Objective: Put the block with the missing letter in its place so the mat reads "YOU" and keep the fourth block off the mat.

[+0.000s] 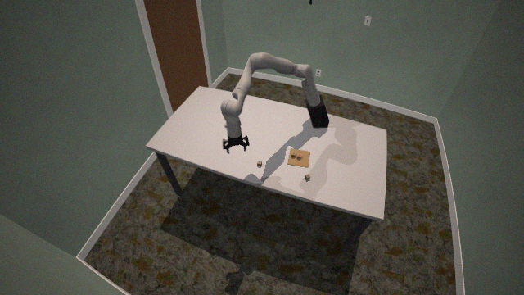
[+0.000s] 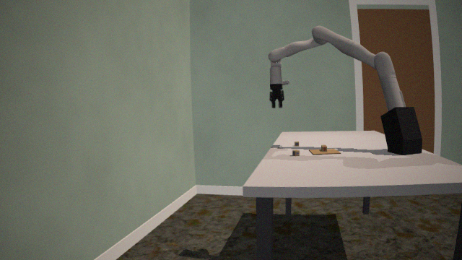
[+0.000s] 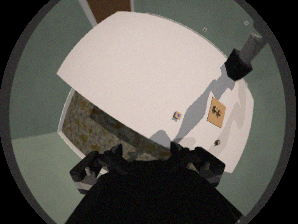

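One loose block (image 1: pixel 307 177) lies on the table (image 1: pixel 352 192) near the front edge, off the mat (image 1: pixel 304 163); two blocks (image 1: pixel 297 156) sit on the mat; another block (image 1: pixel 259 164) lies off it; high above, the gripper (image 1: pixel 236 144) hangs wide open, holding nothing.

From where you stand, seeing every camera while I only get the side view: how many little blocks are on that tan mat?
Observer: Two blocks sit side by side on the mat; from the side they overlap into one.
Operator: And the loose ones?
Observer: One block lies off the mat on one side, another block off its near edge.
Operator: Is the claw above any of them?
Observer: No. The open, empty gripper hangs high over bare table, well away from the mat.
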